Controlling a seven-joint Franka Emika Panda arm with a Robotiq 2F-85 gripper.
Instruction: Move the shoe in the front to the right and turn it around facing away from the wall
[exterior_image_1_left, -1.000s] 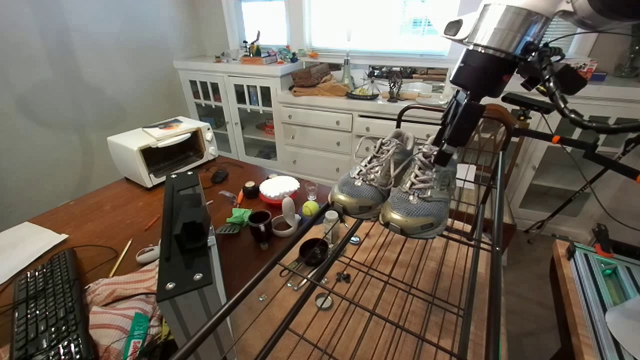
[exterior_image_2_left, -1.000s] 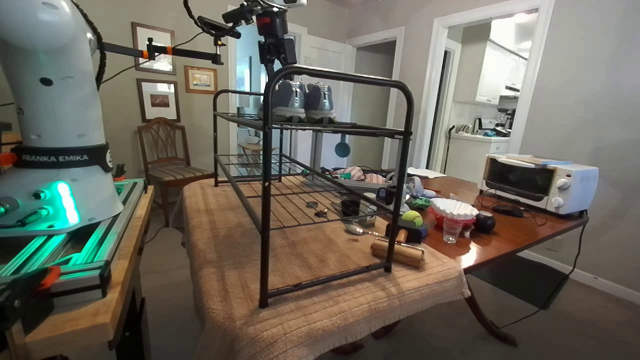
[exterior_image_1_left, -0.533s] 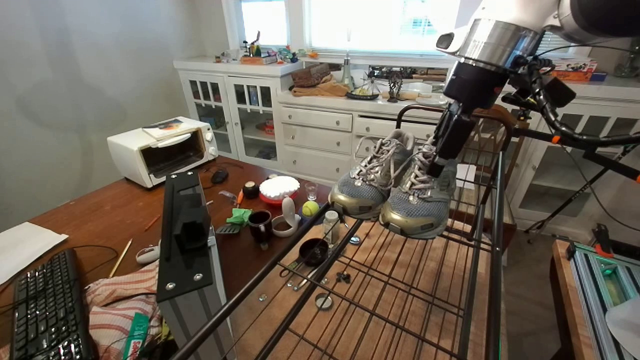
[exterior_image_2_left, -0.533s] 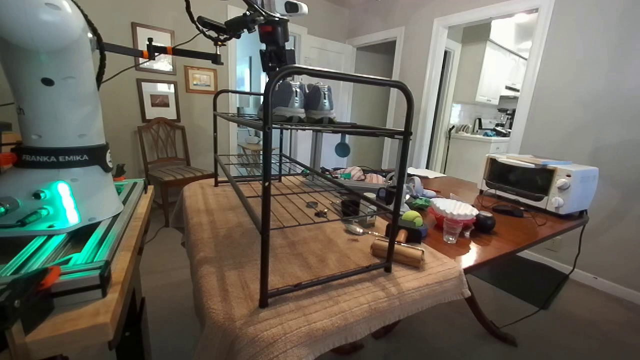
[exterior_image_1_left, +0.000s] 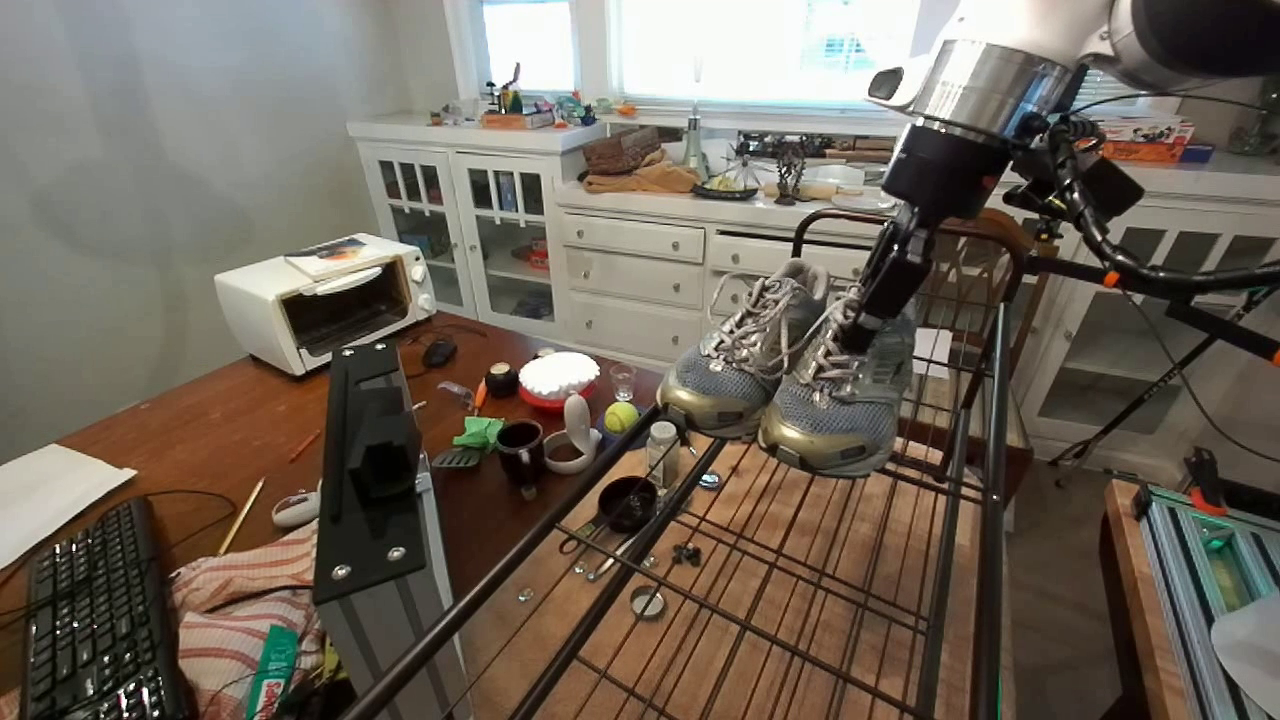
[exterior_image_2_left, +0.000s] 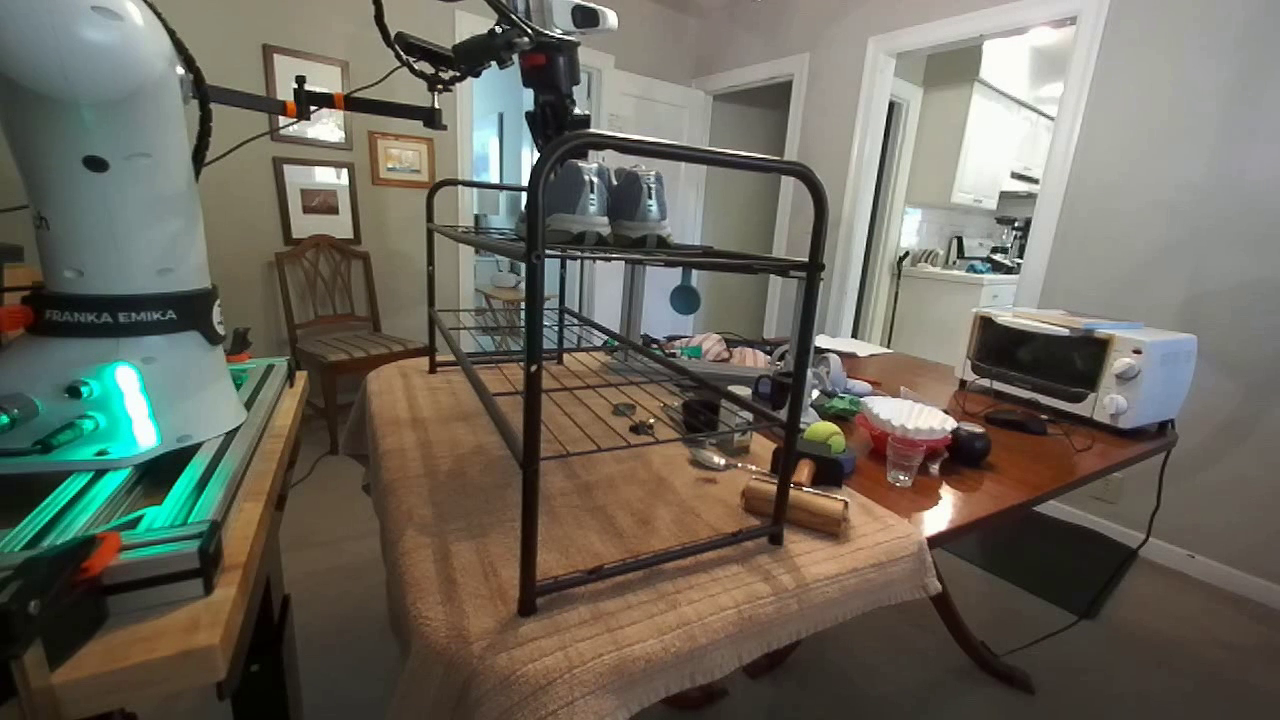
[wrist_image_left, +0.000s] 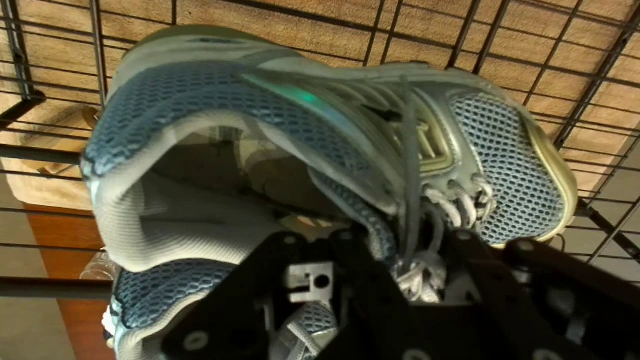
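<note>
Lowered since a second ago, the black gripper (exterior_image_1_left: 857, 336) is now reaching down to the tongue and laces of the grey-silver running shoe (exterior_image_1_left: 845, 405), while the pair is staying put. In the wrist view, its two fingers (wrist_image_left: 495, 270) are showing apart, with laces appearing between them; the tips are hiding from sight there, leaving it impossible to tell whether they are clamping on the shoe. That shoe is standing upright on the upper level of a black wire rack (exterior_image_2_left: 690, 152), just beside its near-identical mate (exterior_image_1_left: 740, 355). Both gold-edged toes are pointing toward the camera in an exterior view, and both heels are showing beneath the rack's end bar in an exterior view. The robot arm (exterior_image_2_left: 120, 180) is rising from a wooden bench (exterior_image_2_left: 180, 640) near the rack. Under the rack, a tan towel (exterior_image_2_left: 460, 500) is lying draped, and a wooden roller (exterior_image_2_left: 795, 503) is resting near one rack leg. On the brown table (exterior_image_1_left: 190, 430), a white toaster oven (exterior_image_2_left: 1085, 365) is sitting with a booklet (exterior_image_1_left: 325, 252) on top, and a tennis ball (exterior_image_1_left: 621, 417) is resting near a dark mug (exterior_image_1_left: 520, 465). White drawers (exterior_image_1_left: 630, 280) are lining the wall beneath a bright window (exterior_image_1_left: 760, 50).
</note>
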